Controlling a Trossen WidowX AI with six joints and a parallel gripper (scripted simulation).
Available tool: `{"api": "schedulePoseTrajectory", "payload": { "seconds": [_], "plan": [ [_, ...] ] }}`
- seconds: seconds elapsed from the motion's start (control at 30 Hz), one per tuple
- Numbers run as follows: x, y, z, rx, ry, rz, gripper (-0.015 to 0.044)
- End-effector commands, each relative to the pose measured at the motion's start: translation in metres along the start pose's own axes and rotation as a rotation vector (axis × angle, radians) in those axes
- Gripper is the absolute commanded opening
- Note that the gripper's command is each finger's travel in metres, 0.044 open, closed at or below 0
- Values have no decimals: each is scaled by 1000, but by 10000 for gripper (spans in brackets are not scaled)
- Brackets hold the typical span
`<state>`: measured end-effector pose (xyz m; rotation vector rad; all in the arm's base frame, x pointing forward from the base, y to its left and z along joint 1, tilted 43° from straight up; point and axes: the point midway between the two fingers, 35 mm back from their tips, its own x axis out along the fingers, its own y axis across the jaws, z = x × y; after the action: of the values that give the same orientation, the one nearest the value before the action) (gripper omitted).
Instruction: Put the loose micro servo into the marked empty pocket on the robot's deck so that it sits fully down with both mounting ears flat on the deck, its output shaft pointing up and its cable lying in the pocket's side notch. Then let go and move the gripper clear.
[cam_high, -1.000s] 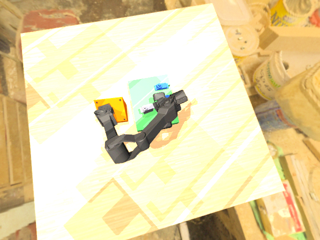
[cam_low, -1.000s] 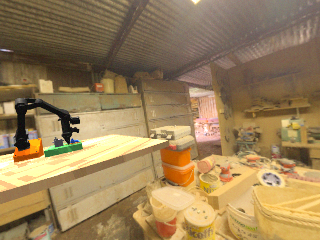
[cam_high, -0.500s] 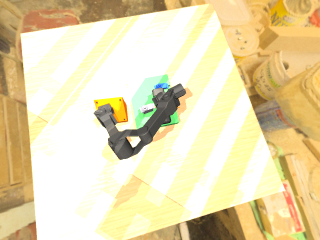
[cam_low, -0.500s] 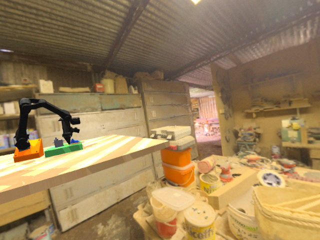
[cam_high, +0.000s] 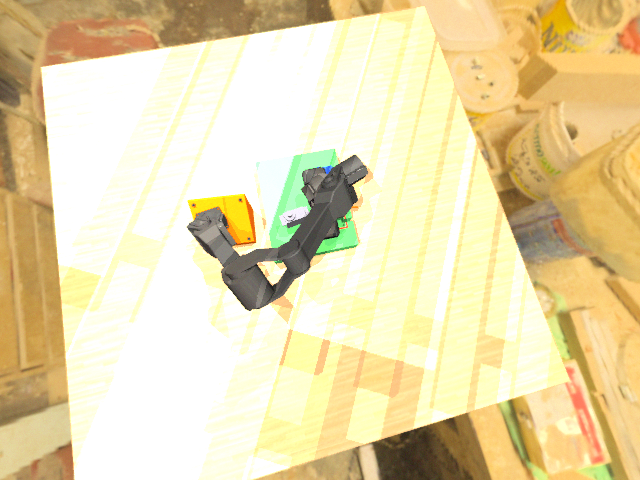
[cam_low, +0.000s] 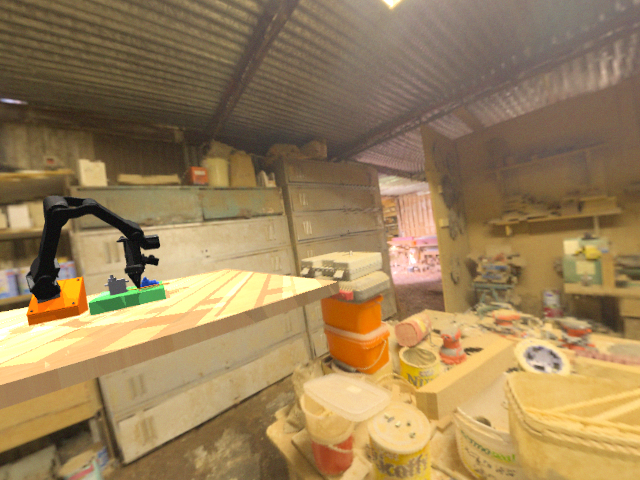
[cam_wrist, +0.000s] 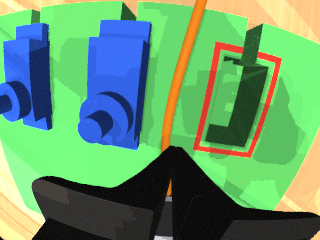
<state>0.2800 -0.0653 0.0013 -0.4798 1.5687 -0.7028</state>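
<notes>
The servo (cam_high: 293, 215) (cam_low: 117, 285) (cam_wrist: 168, 210) is carried loose on the deck (cam_high: 276, 180) (cam_low: 129, 298) (cam_wrist: 65, 165), nearer the worktop's (cam_high: 413, 310) (cam_low: 206, 320) (cam_wrist: 305, 210) upper edge from above. The jaws (cam_high: 321, 206) (cam_low: 138, 286) are pressed together, perhaps for nudging.

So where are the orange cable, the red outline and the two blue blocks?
Orange cable (cam_wrist: 181, 75): wrist view, its middle stretch.
Red outline (cam_wrist: 266, 107): wrist view, right side.
Blue blocks (cam_wrist: 117, 65) (cam_wrist: 40, 75): wrist view, upper bodies.

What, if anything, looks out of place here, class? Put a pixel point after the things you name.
The grey servo (cam_high: 292, 216) (cam_low: 117, 285) (cam_wrist: 163, 217) stands on the green deck (cam_high: 279, 188) (cam_low: 129, 299) (cam_wrist: 65, 155), outside the red-outlined pocket (cam_high: 344, 222) (cam_wrist: 245, 110), which is empty. The orange cable (cam_wrist: 181, 80) trails across the deck rather than through the pocket's side notch (cam_wrist: 252, 45).
</notes>
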Motion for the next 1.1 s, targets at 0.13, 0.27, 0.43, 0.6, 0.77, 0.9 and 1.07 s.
{"api": "schedulePoseTrajectory", "payload": {
  "seconds": [0.13, 0.27, 0.43, 0.6, 0.77, 0.9, 1.07],
  "plan": [
    [2, 14, -2, -3, 8, 3, 0],
    [2, 15, -3, -3, 8, 2, 0],
    [2, 15, -3, -3, 8, 2, 0],
    [-2, 13, -2, -5, 2, -4, 0],
    [-38, 15, -2, -4, 8, 4, 0],
    [-42, 15, -4, -9, 8, 5, 26],
    [-73, 7, -36, -105, 9, 9, 157]
  ]
}}
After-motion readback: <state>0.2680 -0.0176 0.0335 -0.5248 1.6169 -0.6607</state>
